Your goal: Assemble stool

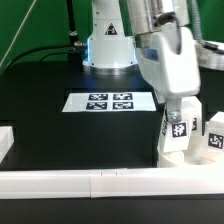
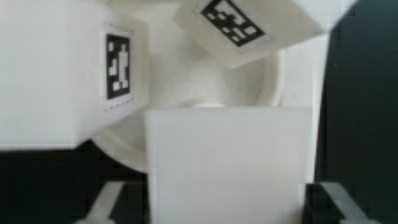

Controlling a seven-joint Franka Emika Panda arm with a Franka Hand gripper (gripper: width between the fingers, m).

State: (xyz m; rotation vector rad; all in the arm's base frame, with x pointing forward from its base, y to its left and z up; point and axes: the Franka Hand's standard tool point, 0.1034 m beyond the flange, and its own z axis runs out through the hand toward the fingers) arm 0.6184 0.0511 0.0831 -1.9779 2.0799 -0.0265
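In the exterior view my gripper (image 1: 181,103) hangs at the right side of the table, closed on a white tagged leg (image 1: 178,128) that it holds upright at the seat drum (image 1: 170,150). A second tagged leg (image 1: 213,137) stands just to its right. In the wrist view the gripper (image 2: 226,205) is closed on the leg, and a plain white leg face (image 2: 231,160) fills the space between the fingers. The round drum (image 2: 267,95) lies behind it. Two more tagged legs (image 2: 71,70) (image 2: 249,28) sit on or beside the drum.
The marker board (image 1: 110,101) lies flat mid-table in front of the arm's base. A long white rail block (image 1: 100,182) runs along the front edge, and another (image 1: 5,142) sits at the exterior view's left. The stool parts crowd against the front rail.
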